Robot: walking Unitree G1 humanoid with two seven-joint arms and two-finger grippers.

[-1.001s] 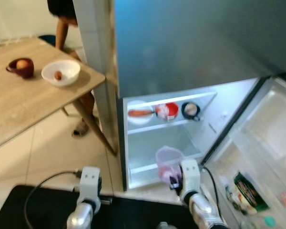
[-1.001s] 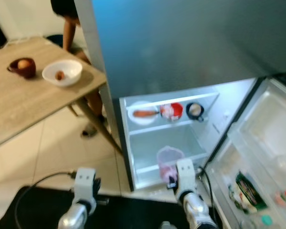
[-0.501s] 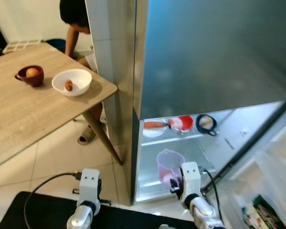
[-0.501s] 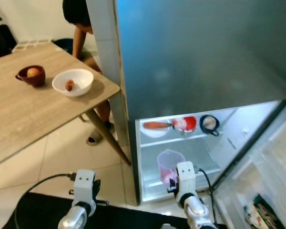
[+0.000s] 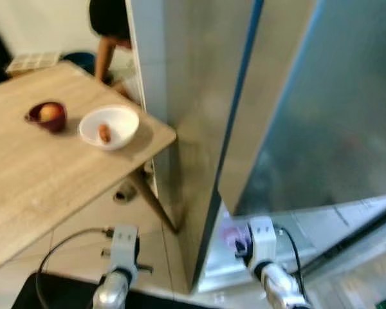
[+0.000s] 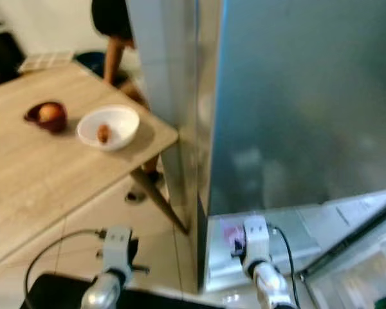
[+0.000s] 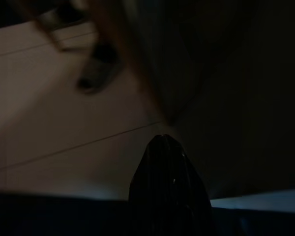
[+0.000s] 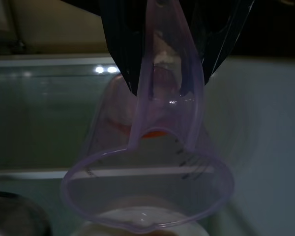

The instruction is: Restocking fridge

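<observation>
The right gripper (image 8: 160,73) has its black fingers clamped on the handle of a clear purple measuring jug (image 8: 147,191), holding it low at the lit mouth of the open fridge (image 6: 289,116) (something pale sits in the jug's bottom, hard to make out). The left gripper (image 7: 169,191) hangs over the tiled floor (image 5: 103,212), and I cannot tell how its fingers stand. On the wooden table (image 5: 26,174) sit a white bowl (image 5: 109,127) and a dark red cup (image 5: 47,116). A person (image 5: 109,29) bends beyond the table.
</observation>
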